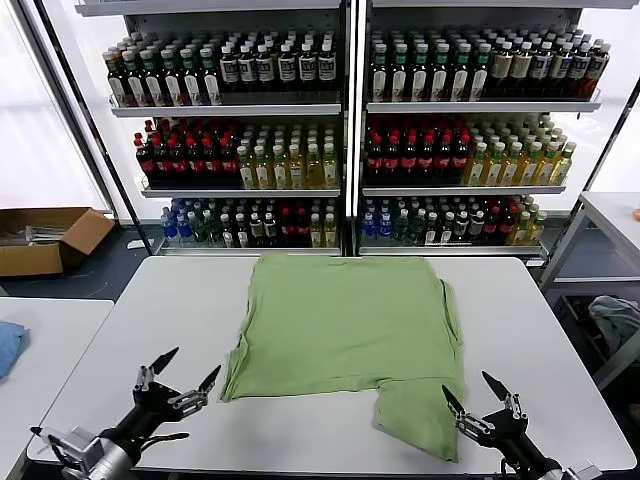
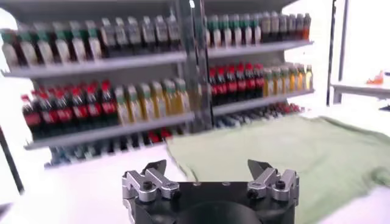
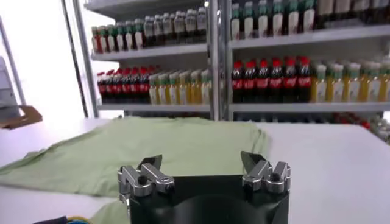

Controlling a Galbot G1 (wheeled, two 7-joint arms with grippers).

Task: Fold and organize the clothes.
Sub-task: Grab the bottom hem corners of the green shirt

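One soft green shirt (image 1: 345,325), rumpled rectangle, smooth white table (image 1: 540,330).

A shop: shelves (image 1: 345,105) packed with bottled drinks (image 1: 420,155).

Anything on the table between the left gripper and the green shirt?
No. In the head view only bare white table separates the open left gripper from the near left edge of the shirt.

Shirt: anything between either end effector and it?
Nothing visible. The left end effector and right end effector, both open, sit at the near table edge, with only bare tabletop between the left one and the shirt, and the right one partly over the shirt.
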